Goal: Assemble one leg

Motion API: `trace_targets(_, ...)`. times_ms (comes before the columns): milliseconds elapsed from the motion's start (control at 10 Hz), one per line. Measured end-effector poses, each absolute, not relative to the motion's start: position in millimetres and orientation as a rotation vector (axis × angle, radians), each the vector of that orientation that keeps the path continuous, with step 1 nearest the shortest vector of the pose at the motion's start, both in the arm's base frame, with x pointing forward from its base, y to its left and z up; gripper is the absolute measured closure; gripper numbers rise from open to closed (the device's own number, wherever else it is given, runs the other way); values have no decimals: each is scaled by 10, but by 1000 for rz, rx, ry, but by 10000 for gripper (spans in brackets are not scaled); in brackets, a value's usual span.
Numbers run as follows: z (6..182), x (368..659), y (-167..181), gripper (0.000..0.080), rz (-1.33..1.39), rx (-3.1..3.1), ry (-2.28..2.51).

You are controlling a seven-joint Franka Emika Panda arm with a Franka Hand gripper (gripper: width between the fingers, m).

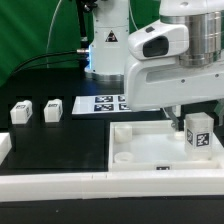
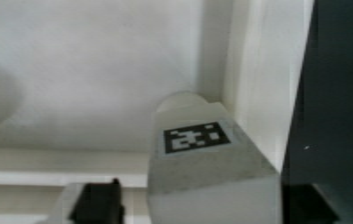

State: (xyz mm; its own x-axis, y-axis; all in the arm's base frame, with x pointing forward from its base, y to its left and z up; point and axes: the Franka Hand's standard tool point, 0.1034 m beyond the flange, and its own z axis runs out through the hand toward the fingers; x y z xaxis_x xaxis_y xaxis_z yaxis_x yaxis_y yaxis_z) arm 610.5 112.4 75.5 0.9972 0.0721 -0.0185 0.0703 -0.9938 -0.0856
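I saw the claw closing on one leg in the tray corner, not yet seated; screwing in remained

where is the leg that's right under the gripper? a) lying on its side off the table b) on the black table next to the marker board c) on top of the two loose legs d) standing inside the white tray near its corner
d: the leg stands upright inside the white tray by its corner on the exterior view's right, just below the gripper; the wrist view shows the leg against the tray wall.
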Motion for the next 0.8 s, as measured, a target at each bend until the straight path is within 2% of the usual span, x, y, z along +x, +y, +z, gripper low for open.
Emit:
trace_targets(100, 755, 6105, 1123, 509, 33, -3054, -109)
trace_targets(500, 755, 6105, 1126, 509, 37, -3056, -9)
trace_targets(800, 752, 6114, 1130, 509, 36, -2988, 532)
